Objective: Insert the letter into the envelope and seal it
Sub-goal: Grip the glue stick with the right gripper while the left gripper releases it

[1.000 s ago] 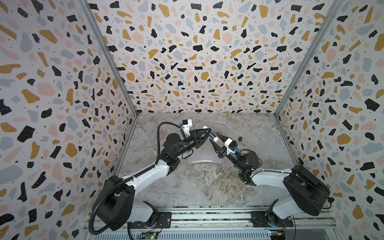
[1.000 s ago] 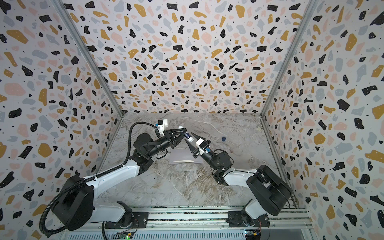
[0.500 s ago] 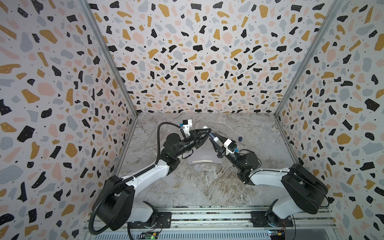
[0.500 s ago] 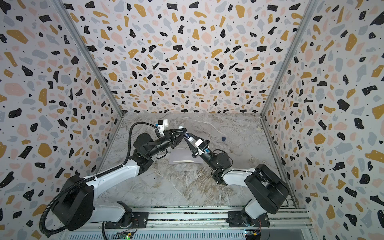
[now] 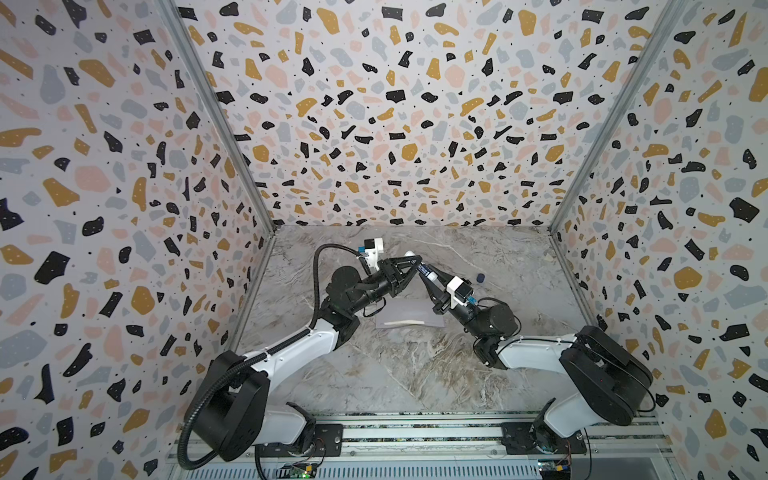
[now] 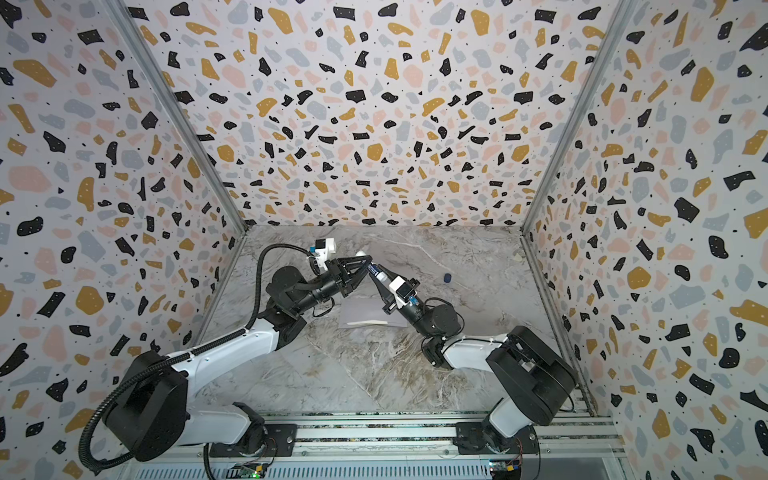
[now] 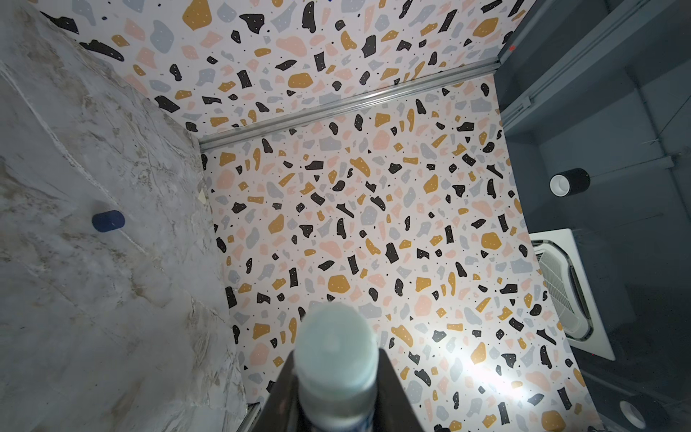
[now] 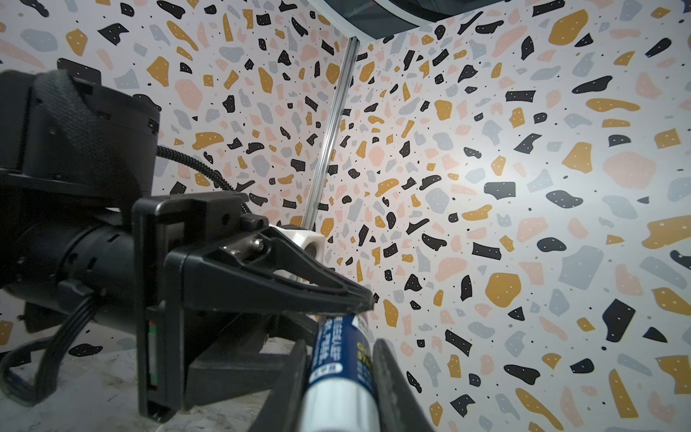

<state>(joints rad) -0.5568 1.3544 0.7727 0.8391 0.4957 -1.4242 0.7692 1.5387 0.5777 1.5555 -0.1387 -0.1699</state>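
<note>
In both top views the arms cover the far side of the envelope (image 5: 409, 311), and the letter (image 5: 403, 322) shows only as a thin pale strip. The dark blue piece (image 5: 481, 277) on the desk (image 5: 415, 374) is a small cap. In the left wrist view the glue stick (image 7: 336, 359) is blurred and cut off by the picture's edge.

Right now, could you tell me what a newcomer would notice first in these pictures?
Above the marble table, the left gripper and right gripper meet mid-air, both clamped on one glue stick. Beneath them lies the lavender-grey envelope, a pale strip, likely the letter, showing; a small blue cap lies apart to its right.
</note>
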